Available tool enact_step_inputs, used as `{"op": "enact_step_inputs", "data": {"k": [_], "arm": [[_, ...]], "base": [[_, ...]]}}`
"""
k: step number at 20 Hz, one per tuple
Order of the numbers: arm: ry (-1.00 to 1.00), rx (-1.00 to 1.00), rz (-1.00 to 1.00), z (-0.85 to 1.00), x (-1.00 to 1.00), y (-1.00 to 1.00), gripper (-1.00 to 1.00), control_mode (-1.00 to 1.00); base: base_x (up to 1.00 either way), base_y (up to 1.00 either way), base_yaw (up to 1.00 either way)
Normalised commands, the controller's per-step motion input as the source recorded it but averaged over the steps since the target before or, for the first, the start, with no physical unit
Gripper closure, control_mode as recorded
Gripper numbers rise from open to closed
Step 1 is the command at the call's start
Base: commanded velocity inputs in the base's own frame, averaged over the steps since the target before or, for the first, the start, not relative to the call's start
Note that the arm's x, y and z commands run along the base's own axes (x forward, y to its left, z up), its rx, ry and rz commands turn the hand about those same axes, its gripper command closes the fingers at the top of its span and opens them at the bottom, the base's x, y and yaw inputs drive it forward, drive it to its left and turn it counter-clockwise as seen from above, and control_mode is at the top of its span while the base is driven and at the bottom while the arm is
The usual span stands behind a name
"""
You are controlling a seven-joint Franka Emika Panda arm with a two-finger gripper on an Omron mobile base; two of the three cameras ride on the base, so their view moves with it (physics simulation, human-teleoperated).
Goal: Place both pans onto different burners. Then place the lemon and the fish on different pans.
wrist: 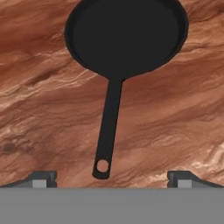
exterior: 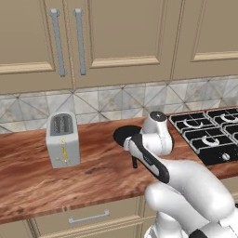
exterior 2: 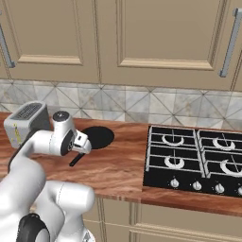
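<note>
Black pan (wrist: 127, 35) (bare inside) on wooden counter (wrist: 175, 118), under wide-open gripper (wrist: 112, 177)

Black pan (wrist: 127, 33) looks matt, dark all over, w/ smooth thin handle. Surface (wrist: 175, 113) is reddish-brown wood w/ streaky grain, slight sheen. Toaster (exterior: 62, 139) at surface's back edge looks brushed metal.

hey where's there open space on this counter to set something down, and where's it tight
Bare wood lies between the toaster and the black pan, and between that pan and the hob. All four burners sit empty. It is tightest at the pan's handle, where the open gripper hovers above it.
</note>
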Motion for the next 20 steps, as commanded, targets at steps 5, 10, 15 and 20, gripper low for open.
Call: {"op": "enact_step_inputs", "data": {"k": [5, 10, 15, 20], "arm": [[0.01, 0.0, 0.0, -0.18, 0.17, 0.0, -1.0, -1.0], [0.03, 0.0, 0.0, -0.23, 0.18, 0.05, -1.0, -1.0], [0.06, 0.0, 0.0, -0.19, 0.1, 0.1, -1.0, -1.0], [0.05, 0.0, 0.0, -0.14, 0.09, 0.01, -1.0, -1.0]], "base": [[0.0, 0.0, 0.0], [0.0, 0.0, 0.0], [0.0, 0.0, 0.0], [0.0, 0.0, 0.0]]}}
